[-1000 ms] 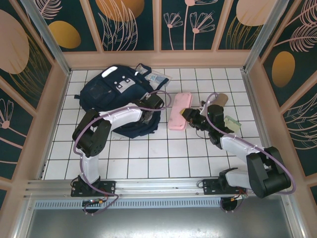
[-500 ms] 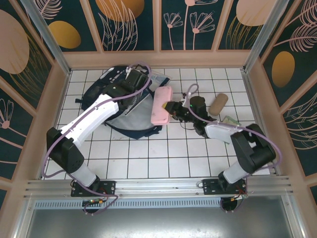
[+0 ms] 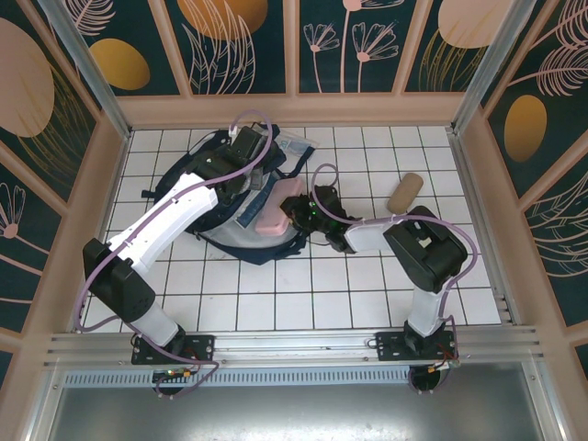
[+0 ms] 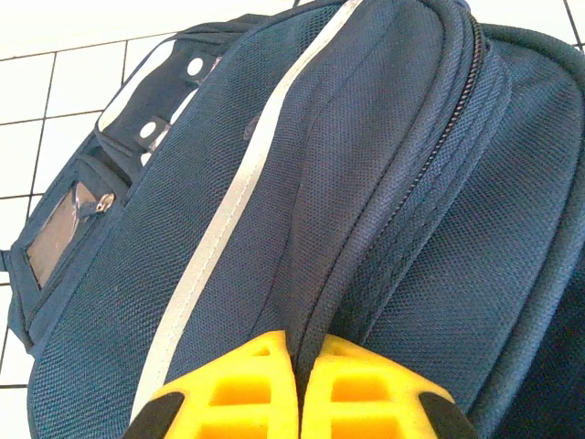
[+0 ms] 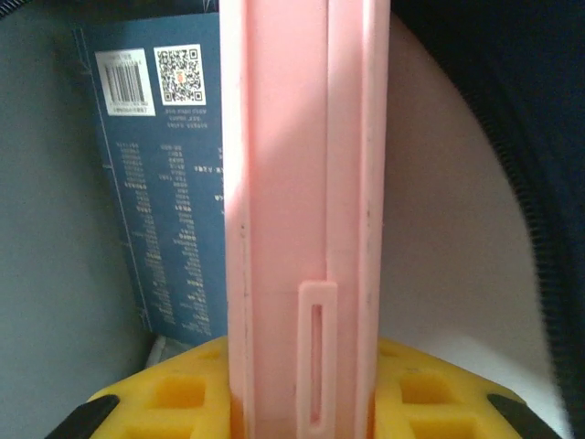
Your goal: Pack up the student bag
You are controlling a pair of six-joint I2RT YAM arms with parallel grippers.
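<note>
The navy student bag (image 3: 188,175) lies at the table's back left with its main compartment held open. My left gripper (image 3: 242,154) is shut on the bag's zipper edge (image 4: 366,247); the yellow fingers (image 4: 247,384) pinch the fabric fold. My right gripper (image 3: 299,213) is shut on a pink pencil case (image 3: 274,216), whose far end reaches inside the bag's opening. In the right wrist view the pink case (image 5: 302,183) stands between the yellow fingers (image 5: 174,393), with a blue book (image 5: 169,192) lying against the bag's grey lining (image 5: 46,229).
A tan cylinder (image 3: 404,191) lies on the white tiles at the back right. A clear packet (image 3: 296,145) sits behind the bag. Wooden walls (image 3: 294,110) enclose the tiled floor on three sides. The right arm (image 3: 413,243) stretches across the middle.
The right gripper carried the pink case left and down into the bag's opening. The left gripper kept the bag's edge lifted, shifting only slightly.
</note>
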